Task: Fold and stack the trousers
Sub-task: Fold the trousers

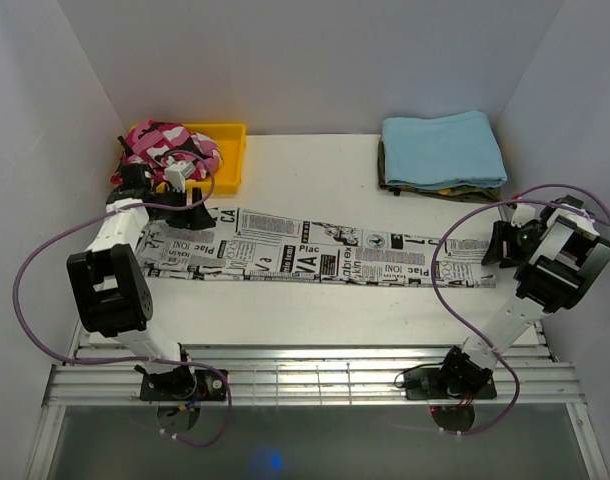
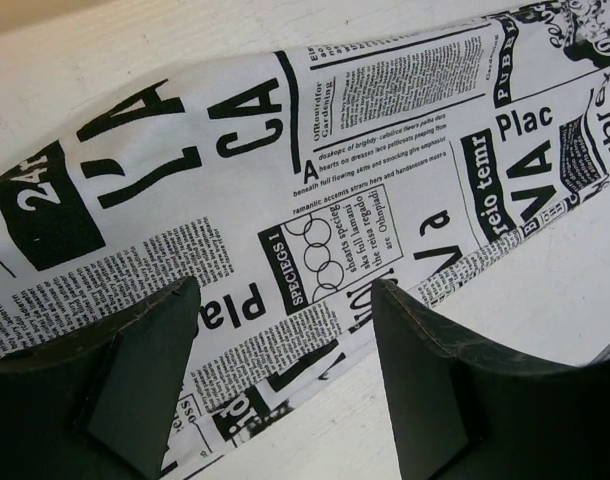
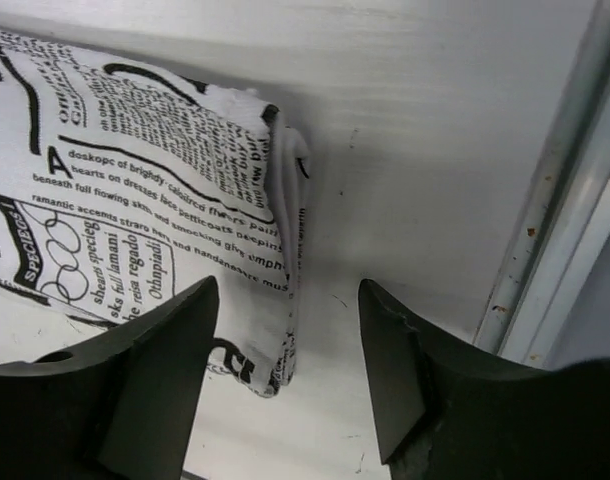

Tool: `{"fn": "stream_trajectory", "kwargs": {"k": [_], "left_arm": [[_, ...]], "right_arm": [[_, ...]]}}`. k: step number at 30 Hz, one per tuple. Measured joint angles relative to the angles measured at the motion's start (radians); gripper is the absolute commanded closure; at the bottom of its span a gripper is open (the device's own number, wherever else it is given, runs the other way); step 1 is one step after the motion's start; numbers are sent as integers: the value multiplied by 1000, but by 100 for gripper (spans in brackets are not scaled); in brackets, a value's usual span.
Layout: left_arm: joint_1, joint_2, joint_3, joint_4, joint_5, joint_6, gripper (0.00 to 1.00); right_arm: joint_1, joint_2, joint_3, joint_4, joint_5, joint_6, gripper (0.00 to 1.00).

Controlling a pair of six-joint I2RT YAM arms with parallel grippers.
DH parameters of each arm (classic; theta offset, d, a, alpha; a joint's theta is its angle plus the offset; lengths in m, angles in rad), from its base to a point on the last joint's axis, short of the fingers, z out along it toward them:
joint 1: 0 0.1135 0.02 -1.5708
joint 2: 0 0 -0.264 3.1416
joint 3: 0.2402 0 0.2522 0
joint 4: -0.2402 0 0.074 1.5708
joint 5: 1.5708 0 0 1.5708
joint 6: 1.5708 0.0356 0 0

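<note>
The newspaper-print trousers lie flat in a long strip across the white table, left to right. My left gripper is open over their left end; the left wrist view shows the printed fabric and its near edge between my spread fingers. My right gripper is open at their right end; the right wrist view shows the layered cuff edge between my fingers. Neither gripper holds the cloth.
A pink camouflage garment lies in a yellow tray at the back left. A folded light blue cloth sits on a darker folded one at the back right. Purple cables loop beside both arms. White walls enclose the table.
</note>
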Motion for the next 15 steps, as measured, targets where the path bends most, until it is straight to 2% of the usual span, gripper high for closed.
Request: {"fn": "stream_trajectory", "kwargs": {"k": [5, 7, 8, 10, 15], "left_arm": [[0, -8, 0, 0, -16, 3, 19], [0, -8, 0, 0, -21, 2, 19], [0, -8, 0, 0, -23, 2, 20], [0, -8, 0, 0, -29, 0, 20], [7, -8, 0, 1, -56, -10, 21]], "right_arm": [[7, -2, -32, -10, -82, -17, 38], [19, -14, -60, 0, -109, -13, 49], [25, -16, -72, 3, -121, -11, 70], [31, -10, -87, 5, -141, -2, 90], [28, 2, -53, -71, -135, 6, 92]]}}
